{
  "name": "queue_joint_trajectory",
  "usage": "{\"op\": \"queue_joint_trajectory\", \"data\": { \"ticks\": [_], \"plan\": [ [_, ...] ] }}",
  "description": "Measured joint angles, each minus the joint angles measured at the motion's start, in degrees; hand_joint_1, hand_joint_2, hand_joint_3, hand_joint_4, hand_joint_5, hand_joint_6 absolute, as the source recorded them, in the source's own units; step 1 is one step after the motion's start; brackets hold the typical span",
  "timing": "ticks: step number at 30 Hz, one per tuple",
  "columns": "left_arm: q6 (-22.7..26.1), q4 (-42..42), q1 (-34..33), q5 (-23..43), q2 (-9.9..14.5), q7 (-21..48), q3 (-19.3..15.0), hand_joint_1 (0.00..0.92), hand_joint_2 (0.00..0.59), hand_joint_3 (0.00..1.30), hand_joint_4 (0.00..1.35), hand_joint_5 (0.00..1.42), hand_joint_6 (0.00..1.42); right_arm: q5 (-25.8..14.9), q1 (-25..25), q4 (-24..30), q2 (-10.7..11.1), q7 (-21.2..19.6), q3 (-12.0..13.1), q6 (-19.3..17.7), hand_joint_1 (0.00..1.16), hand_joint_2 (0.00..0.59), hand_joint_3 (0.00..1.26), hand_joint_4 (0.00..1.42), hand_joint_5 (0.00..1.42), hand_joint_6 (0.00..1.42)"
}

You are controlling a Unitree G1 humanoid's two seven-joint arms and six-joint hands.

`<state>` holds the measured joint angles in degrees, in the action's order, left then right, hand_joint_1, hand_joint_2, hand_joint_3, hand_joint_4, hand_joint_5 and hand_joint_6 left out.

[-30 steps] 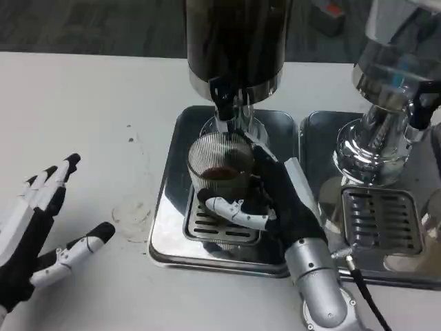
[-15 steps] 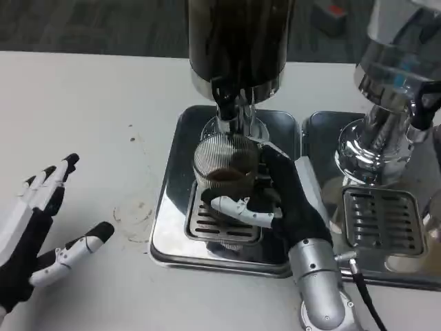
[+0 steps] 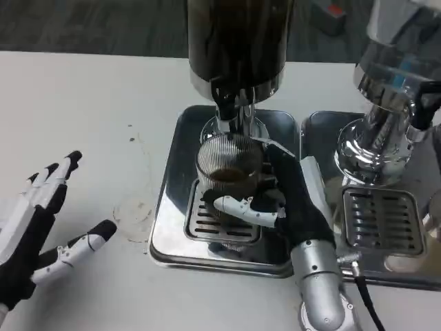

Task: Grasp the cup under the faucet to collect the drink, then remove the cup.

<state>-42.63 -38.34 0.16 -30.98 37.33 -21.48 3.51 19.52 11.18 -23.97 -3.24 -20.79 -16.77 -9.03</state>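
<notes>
Right hand [image 3: 279,200] wrapped around cup [image 3: 229,169], left hand [image 3: 38,231] spread flat

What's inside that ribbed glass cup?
The cup holds a shallow layer of dark brown drink. The right hand wraps its lower side, hiding the cup's base on the drip grate.

I see clear ribbed cup [image 3: 229,167] holding dark brown drink. Under it, shiny silver tray [image 3: 172,207] with slotted grate [image 3: 207,224]. Above cup, dark dispenser [image 3: 238,41]. White table [image 3: 83,103]. Hands white and black.
</notes>
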Motion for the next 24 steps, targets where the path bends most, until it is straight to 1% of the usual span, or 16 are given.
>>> {"op": "queue_joint_trajectory", "data": {
  "ticks": [3, 7, 10, 17, 24],
  "plan": [
    [0.00, 0.00, 0.00, 0.33, 0.00, 0.11, 0.01, 0.000, 0.174, 0.00, 0.00, 0.01, 0.00, 0.35, -0.31, 0.01, 0.00, -1.01, 0.02, -0.43, 1.15, 0.191, 0.50, 0.57, 0.68, 0.80],
    [0.00, -0.03, -0.05, 0.66, 0.00, 0.46, 0.08, 0.000, 0.174, 0.00, 0.00, 0.01, 0.00, 1.22, -0.91, 0.12, -0.01, -2.45, -0.04, -1.15, 1.16, 0.179, 0.51, 0.58, 0.71, 0.88],
    [0.00, -0.13, -0.18, 0.91, 0.00, 0.78, 0.18, 0.000, 0.174, 0.00, 0.00, 0.01, 0.00, 1.51, -1.73, 0.71, -0.02, -3.17, -0.03, -1.45, 1.16, 0.167, 0.51, 0.58, 0.72, 0.90],
    [-0.01, -0.50, -0.31, 0.92, -0.13, 0.82, 0.39, 0.000, 0.174, 0.00, 0.00, 0.01, 0.00, 1.71, -2.79, 2.09, 0.03, -3.35, -0.01, -1.46, 1.16, 0.173, 0.51, 0.58, 0.72, 0.92],
    [-0.03, -0.74, -0.48, 0.95, -0.19, 0.83, 1.05, 0.000, 0.174, 0.00, 0.00, 0.01, 0.00, 1.78, -4.02, 5.88, 0.29, -2.18, -0.07, -0.78, 1.15, 0.177, 0.51, 0.58, 0.72, 0.92]
  ]
}}
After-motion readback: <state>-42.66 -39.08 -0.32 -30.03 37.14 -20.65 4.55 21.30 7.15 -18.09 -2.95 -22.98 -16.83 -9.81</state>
